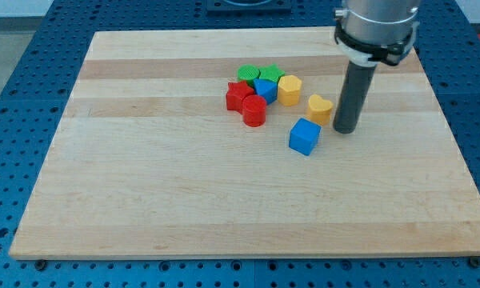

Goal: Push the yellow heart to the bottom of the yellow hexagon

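The yellow heart (320,107) lies on the wooden board (184,192), right of centre. The yellow hexagon (289,90) stands up and to the left of it, a small gap apart. My tip (345,130) rests on the board just right of the heart, close to its right side; I cannot tell if they touch. The dark rod rises from it to the view's top right.
A blue cube (305,136) sits just below and left of the heart. Left of the hexagon is a cluster: a blue block (265,90), two green blocks (246,75) (270,74), a red star (238,96) and a red cylinder (254,111).
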`<state>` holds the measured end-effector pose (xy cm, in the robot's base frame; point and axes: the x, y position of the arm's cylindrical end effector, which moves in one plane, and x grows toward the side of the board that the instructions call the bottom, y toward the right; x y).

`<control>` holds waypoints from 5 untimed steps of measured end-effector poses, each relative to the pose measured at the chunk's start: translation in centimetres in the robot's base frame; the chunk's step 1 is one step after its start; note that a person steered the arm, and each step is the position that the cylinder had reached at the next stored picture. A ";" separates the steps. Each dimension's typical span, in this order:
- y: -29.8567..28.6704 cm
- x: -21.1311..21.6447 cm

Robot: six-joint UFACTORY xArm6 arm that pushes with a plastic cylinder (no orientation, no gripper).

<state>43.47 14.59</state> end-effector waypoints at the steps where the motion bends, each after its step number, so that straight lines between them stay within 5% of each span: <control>1: 0.4 -0.6; 5: -1.2 -2.2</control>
<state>41.25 13.36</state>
